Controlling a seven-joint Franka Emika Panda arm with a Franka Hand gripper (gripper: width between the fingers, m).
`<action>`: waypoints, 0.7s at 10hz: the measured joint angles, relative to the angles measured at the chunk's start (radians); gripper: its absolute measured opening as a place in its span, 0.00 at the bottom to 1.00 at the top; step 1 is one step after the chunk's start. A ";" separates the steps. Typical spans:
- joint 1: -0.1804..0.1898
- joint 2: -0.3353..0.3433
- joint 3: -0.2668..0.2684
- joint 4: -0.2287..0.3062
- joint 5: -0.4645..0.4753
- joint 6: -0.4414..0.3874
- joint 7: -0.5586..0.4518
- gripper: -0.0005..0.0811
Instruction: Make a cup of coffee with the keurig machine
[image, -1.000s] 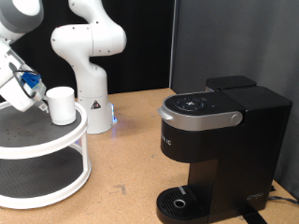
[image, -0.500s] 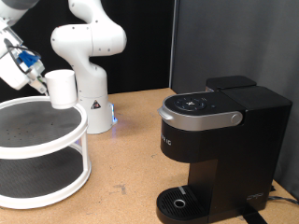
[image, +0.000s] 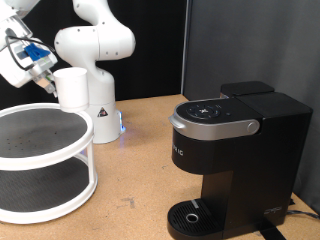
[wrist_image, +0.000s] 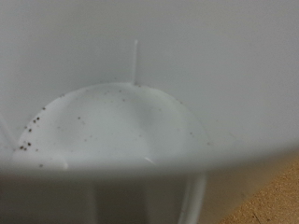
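My gripper (image: 48, 80) is at the exterior view's upper left, shut on the white cup (image: 72, 87), which hangs in the air above the white two-tier round stand (image: 45, 160). The wrist view is filled by the cup (wrist_image: 140, 121): its white inside and bottom show dark specks. The black keurig machine (image: 230, 160) stands at the exterior view's right, its grey lid (image: 213, 118) down and its drip tray (image: 192, 217) bare.
The white robot arm base (image: 97, 60) stands behind the stand, with a blue light at its foot. The wooden table (image: 140, 170) stretches between the stand and the machine. A black curtain hangs behind.
The gripper has lifted the cup off the stand's top tier and carried it upward and slightly to the exterior view's right.
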 joint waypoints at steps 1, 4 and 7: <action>0.006 0.009 0.002 0.015 0.000 -0.022 0.003 0.09; 0.008 0.009 0.010 -0.012 0.050 0.042 0.028 0.09; 0.068 0.028 0.071 -0.059 0.155 0.214 0.128 0.09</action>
